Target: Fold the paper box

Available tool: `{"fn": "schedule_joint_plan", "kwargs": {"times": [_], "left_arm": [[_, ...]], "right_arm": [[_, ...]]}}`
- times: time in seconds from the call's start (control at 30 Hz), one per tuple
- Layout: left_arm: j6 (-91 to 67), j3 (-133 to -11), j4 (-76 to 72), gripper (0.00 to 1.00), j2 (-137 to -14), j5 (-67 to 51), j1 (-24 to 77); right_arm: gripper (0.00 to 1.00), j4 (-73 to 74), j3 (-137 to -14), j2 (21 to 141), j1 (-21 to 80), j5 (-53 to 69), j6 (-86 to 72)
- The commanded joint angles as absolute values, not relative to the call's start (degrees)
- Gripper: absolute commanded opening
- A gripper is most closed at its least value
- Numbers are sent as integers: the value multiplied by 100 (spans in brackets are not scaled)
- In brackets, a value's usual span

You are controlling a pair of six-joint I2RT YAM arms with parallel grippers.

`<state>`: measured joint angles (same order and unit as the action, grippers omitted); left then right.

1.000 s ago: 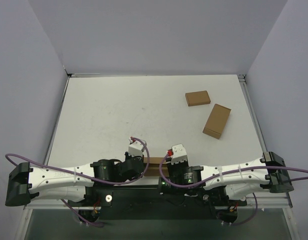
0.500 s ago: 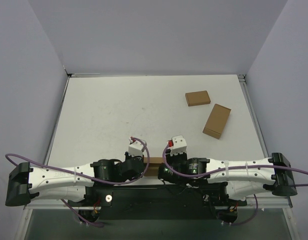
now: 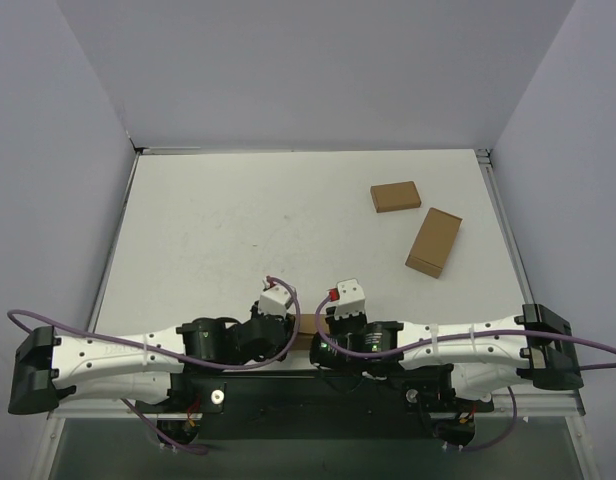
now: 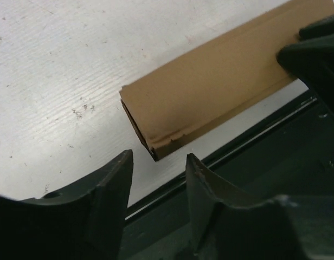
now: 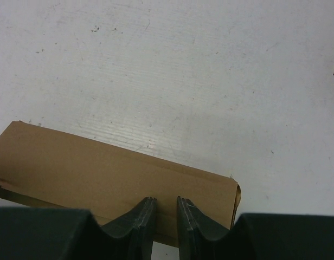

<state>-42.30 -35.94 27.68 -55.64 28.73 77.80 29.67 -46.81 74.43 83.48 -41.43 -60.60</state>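
Where the table meets its near edge, about halfway along, the paper box lies flat. It is a long brown cardboard strip, running along that edge with one long side close to the rim. In the top view only a sliver of it shows between my two wrists.

My left gripper is spread wide. One cut end of the box sits just beyond its fingertips, in line with the gap but not inside it, and neither finger touches the cardboard. That end looks slightly crumpled along its lower fold. From this wrist the box slants up and away to the right, where the dark shape of my other arm covers its far end.

My right gripper stands over the opposite end, with its fingers drawn close and only a narrow slit between them. The brown surface fills that slit and spreads out to the left, and the box's right end lies just to the right of the fingertips. The fingers sit over the long side nearest me — whether they are pinching the cardboard or only resting against it, I cannot tell.

Well apart, toward the far right corner of the table, lie two smaller brown boxes. The small box is nearer the far edge, and the longer box is tilted, nearer the right edge.
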Motion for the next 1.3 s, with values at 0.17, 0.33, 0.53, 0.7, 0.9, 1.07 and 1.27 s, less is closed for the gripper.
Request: {"fn": "schedule_joint_plan", "kwargs": {"times": [0.17,0.33,0.53,0.7,0.9,1.07,1.27], "left_arm": [[-3841,-3902,3471,66,-4484,2101,7761],[-4016,-3876,3121,71,-4122,1969,7463],[-4061,-3569,2163,71,-4289,951,6049],[-4052,-3235,1531,70,-4465,458,5345],[-4192,-2866,1143,70,-4641,35,5133],[-4464,-2295,915,60,-4544,0,5133],[-4868,-1610,703,42,-4395,-220,5124]], "right_arm": [[22,3199,-4474,7770,8235,-3560,-6205],[22,3199,-4465,7752,8244,-3542,-6223],[22,3208,-4482,7770,8253,-3524,-6205],[22,3208,-4500,7813,8253,-3524,-6196],[22,3199,-4465,7770,8253,-3525,-6214],[22,3199,-4456,7734,8253,-3533,-6231],[22,3199,-4430,7708,8253,-3551,-6258]]}}
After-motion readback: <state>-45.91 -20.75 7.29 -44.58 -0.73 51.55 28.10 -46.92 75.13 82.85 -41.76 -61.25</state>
